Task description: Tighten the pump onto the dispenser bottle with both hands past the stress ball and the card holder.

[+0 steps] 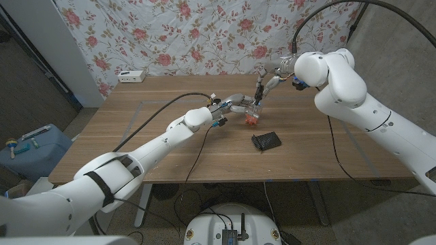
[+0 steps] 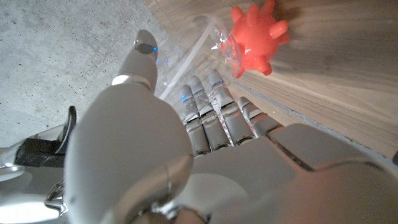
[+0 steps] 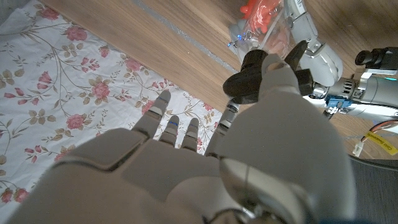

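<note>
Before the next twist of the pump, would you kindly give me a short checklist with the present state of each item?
1. Left hand holds the clear plastic dispenser bottle: ok; its fingers wrap the body in the left wrist view.
2. Right hand on the black pump: ok; thumb and a finger pinch the pump head.
3. Bottle upright above the wooden table: ok in the head view.
4. Spiky orange-red stress ball clear of the bottle: not ok; it lies right beside the base.
5. Black card holder clear of both hands: ok.
6. Pump fully threaded: cannot tell.
</note>
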`<action>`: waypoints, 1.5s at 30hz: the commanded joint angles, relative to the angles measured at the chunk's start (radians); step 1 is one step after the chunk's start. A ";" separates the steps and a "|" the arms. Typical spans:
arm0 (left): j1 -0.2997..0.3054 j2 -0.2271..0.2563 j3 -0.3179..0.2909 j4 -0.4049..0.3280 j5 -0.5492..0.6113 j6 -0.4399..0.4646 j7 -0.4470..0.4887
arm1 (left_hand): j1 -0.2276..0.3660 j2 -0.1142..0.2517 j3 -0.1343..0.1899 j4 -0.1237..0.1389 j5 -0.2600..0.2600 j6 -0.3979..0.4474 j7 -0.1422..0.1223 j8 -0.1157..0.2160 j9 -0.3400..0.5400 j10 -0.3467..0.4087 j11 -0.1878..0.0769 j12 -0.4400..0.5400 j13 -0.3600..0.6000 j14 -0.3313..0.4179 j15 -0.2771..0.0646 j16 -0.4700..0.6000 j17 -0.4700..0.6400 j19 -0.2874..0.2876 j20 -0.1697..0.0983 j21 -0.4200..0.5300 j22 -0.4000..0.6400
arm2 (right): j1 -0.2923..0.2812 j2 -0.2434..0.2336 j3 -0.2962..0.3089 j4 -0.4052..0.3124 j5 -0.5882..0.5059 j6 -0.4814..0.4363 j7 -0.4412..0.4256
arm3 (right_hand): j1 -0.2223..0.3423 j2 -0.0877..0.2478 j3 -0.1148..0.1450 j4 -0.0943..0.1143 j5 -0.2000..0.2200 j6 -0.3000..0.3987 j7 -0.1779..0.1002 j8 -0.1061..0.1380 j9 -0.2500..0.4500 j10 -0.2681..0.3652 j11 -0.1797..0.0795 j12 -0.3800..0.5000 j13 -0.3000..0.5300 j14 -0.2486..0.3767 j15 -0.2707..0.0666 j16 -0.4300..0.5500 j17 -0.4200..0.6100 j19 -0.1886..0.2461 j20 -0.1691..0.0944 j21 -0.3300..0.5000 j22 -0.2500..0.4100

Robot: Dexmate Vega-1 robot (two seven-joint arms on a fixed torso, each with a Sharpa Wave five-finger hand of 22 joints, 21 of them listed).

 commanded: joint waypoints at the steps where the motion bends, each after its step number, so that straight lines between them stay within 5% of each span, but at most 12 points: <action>1: -0.010 -0.012 0.000 0.028 0.001 -0.017 0.004 | -0.052 0.094 0.100 0.093 0.010 0.065 -0.004 0.006 0.003 0.013 -0.003 0.004 0.002 0.005 -0.048 0.002 0.002 0.001 -0.057 -0.001 0.003 | 0.038 -0.002 -0.023 0.016 0.046 -0.028 -0.002 | -0.017 0.002 -0.002 0.012 -0.003 0.051 0.007 0.006 0.000 0.013 0.002 0.010 -0.001 0.007 -0.003 0.006 0.004 0.014 -0.015 0.006 0.001; 22: -0.034 -0.040 0.006 0.088 0.001 -0.042 0.003 | -0.052 0.095 0.101 0.093 0.010 0.066 -0.003 0.006 0.004 0.013 -0.001 0.004 0.002 0.005 -0.049 0.002 0.002 0.001 -0.057 -0.001 0.003 | 0.076 -0.007 -0.071 0.038 0.096 -0.108 -0.050 | -0.135 0.026 -0.039 0.073 -0.028 0.144 0.025 0.008 -0.017 0.091 0.037 0.025 -0.003 0.064 -0.024 0.025 0.009 0.071 -0.033 0.009 0.001; 45: -0.017 -0.021 0.003 0.037 0.002 -0.004 0.014 | -0.051 0.096 0.101 0.093 0.011 0.065 -0.003 0.006 0.004 0.013 0.000 0.004 0.002 0.005 -0.047 0.002 0.002 0.001 -0.057 -0.001 0.003 | 0.099 -0.028 -0.136 0.010 0.057 -0.160 -0.052 | -0.168 0.024 -0.054 0.085 -0.046 0.156 0.046 -0.008 -0.022 0.127 0.050 0.027 -0.004 0.102 -0.032 0.030 0.006 0.092 -0.030 0.004 0.000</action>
